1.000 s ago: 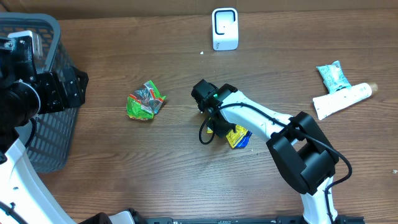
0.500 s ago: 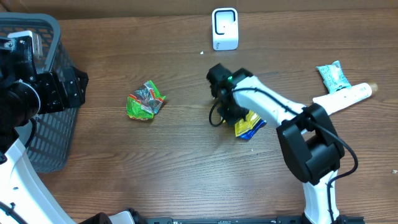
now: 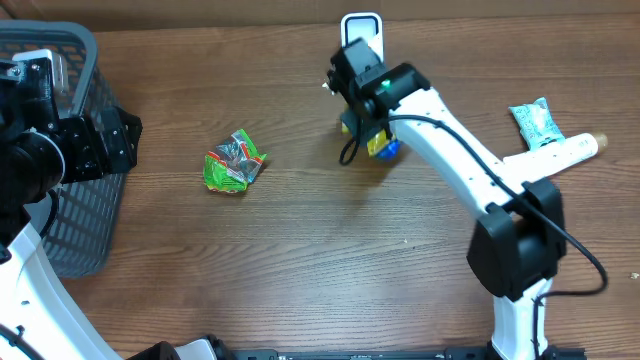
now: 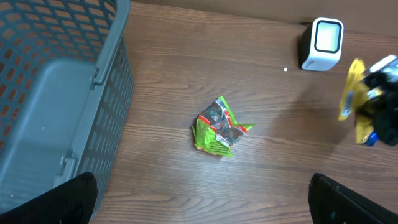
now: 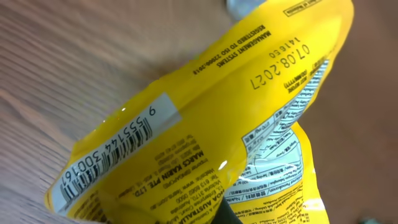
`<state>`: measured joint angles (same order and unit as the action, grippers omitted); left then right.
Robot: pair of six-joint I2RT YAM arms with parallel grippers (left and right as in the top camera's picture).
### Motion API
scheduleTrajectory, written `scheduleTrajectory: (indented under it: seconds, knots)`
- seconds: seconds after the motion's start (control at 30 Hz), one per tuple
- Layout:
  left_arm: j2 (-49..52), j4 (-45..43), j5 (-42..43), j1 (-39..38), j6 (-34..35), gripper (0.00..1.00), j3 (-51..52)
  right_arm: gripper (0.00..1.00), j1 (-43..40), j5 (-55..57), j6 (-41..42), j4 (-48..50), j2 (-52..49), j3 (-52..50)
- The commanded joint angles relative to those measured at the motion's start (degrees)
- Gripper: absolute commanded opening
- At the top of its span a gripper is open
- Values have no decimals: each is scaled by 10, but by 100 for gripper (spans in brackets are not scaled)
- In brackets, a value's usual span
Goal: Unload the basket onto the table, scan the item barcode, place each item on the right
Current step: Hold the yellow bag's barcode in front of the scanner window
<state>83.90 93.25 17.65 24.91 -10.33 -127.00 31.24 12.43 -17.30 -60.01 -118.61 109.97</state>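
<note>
Pickup done: yellow snack packet [image 3: 381,147] clamped in closed jaws of right gripper [image 3: 370,130], held close in front of white barcode scanner [image 4: 323,42]. Idle left gripper [image 4: 202,199] wide, empty, beside grey basket [image 3: 85,225]. Left to do: present barcode [image 5: 118,155] squarely to scanner window, confirm read.

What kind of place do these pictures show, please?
Probably a mock shop checkout set on a wooden table: a white barcode scanner, a grey shopping basket, and packaged goods such as the yellow packet.

Overhead downward; left wrist oblique; both show packet [image 4: 351,87].
</note>
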Motion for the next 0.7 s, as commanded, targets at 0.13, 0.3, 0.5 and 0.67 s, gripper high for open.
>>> scheduleTrajectory:
  seconds: [0.13,0.3,0.5,0.67]
  knots:
    - [1,-1,8,5,-8,100,2,4,2,-39,-163,47,64,26]
    - [1,-1,8,5,-8,100,2,4,1,32,-320,99,64,26]
    - [1,-1,8,5,-8,100,2,4,1,200,-455,204,48,25]
    - [1,-1,8,5,-8,100,2,4,-5,323,-584,344,-5,25]
